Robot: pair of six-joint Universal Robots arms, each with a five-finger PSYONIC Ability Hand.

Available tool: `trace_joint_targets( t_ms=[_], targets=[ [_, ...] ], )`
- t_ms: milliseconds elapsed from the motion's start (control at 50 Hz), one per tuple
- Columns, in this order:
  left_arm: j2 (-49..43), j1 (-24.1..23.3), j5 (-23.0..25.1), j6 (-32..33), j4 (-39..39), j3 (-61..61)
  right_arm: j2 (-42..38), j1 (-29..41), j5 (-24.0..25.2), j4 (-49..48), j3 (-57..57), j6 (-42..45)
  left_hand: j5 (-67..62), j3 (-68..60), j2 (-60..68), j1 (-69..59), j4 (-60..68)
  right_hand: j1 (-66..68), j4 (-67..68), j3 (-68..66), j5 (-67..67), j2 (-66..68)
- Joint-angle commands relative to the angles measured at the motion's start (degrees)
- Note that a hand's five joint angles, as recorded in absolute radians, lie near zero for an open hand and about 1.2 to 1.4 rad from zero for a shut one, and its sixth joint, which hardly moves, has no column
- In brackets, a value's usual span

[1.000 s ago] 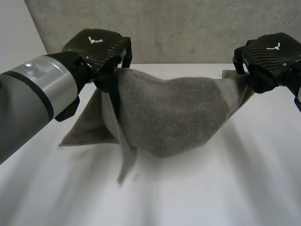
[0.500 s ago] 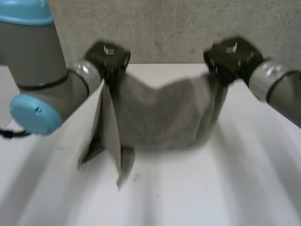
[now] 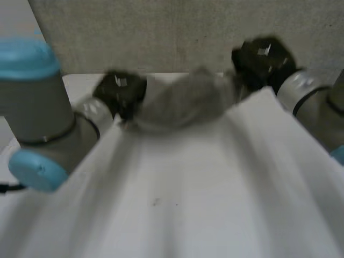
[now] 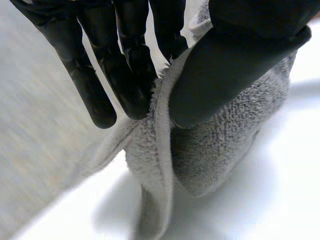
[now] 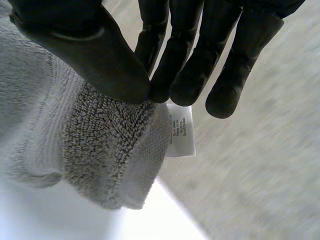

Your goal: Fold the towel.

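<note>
Left hand (image 3: pixel 121 92) is pinching the towel's (image 3: pixel 183 102) hemmed edge between thumb and fingers | right hand (image 3: pixel 262 59) is pinching the corner beside the white label (image 5: pixel 180 131) | towel, sagging mid-frame half a second ago, is now bunching in the upper centre of the frame, by the table's (image 3: pixel 188 188) far edge | grey, fluffy

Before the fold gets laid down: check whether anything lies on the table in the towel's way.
Nothing visible does. The left hand and right hand each pinch an end of the towel over the far side of the table.
</note>
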State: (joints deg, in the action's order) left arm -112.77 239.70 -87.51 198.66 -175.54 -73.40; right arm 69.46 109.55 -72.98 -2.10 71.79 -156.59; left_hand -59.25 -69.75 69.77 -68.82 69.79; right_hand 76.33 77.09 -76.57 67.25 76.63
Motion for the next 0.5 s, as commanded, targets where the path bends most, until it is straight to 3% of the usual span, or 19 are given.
trace_joint_targets(
  t_ms=[20,120,340,500],
  targets=[
    [-1.4,-2.4,-0.03,0.15,-2.96,-11.85,-4.33,-0.13,0.21,3.86,6.96,9.38,-10.75,-10.25,10.23,-11.18,10.21,3.67,2.91,-3.43,2.75,3.37],
    [-0.87,-4.06,-0.12,0.15,-5.86,-17.12,-4.07,-0.22,0.21,4.39,12.49,13.85,-10.75,-10.25,10.23,-11.18,10.21,3.67,2.91,-3.43,2.75,3.37],
    [0.8,-8.2,0.06,-0.2,-6.04,-19.15,1.47,-4.79,1.35,6.85,18.03,15.35,-10.75,-10.25,10.23,-11.18,10.21,3.67,2.91,-3.43,2.75,3.37],
    [1.06,-13.03,-0.12,-0.11,-5.6,-19.68,4.1,-8.21,2.41,13.97,21.2,24.41,-10.75,-10.25,10.23,-11.18,10.21,3.67,2.91,-3.43,2.75,3.37]
  ],
)
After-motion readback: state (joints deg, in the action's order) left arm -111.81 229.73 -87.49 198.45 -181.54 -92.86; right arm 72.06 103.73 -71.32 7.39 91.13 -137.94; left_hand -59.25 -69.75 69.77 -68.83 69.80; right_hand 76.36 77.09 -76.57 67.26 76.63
